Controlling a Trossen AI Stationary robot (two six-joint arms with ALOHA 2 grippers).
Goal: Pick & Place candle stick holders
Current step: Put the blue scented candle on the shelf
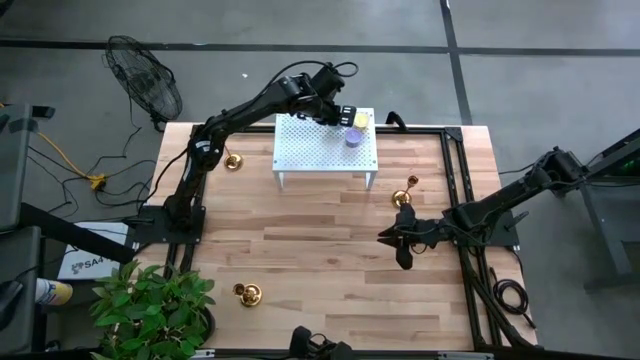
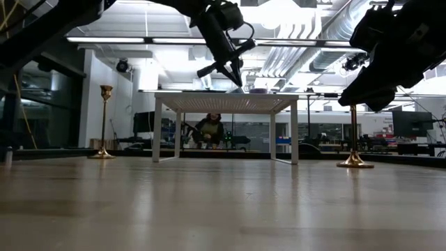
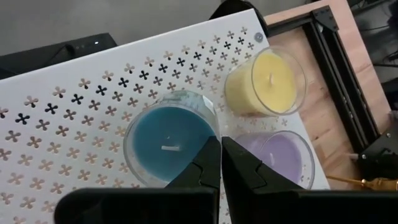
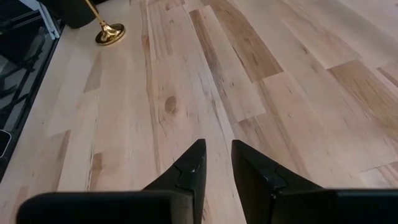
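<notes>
Three gold candle stick holders stand upright on their round bases on the wooden table: one left of the white stand [image 1: 234,160], one right of it [image 1: 408,190], one near the front edge [image 1: 247,293]. My left gripper [image 3: 221,148] is shut and hangs over the white perforated stand [image 1: 310,150], above the rims of the blue candle [image 3: 165,134] and the purple candle [image 3: 283,152]. My right gripper [image 4: 217,152] is open with nothing between its fingers. It hovers over bare table at mid right [image 1: 385,238], in front of the right holder. My left gripper slants down from the table's left. Its shut fingertips [image 3: 211,155] are over the gap between the blue candle's rim and the purple candle. I cannot tell whether they touch either glass.
A yellow candle [image 3: 266,81] stands at the stand's far right corner, beside the other two. A black frame [image 1: 455,180] runs along the table's right side. Open wood lies in front of the stand [image 1: 320,240]. In the low view a person [image 2: 209,129] sits far behind the table.
</notes>
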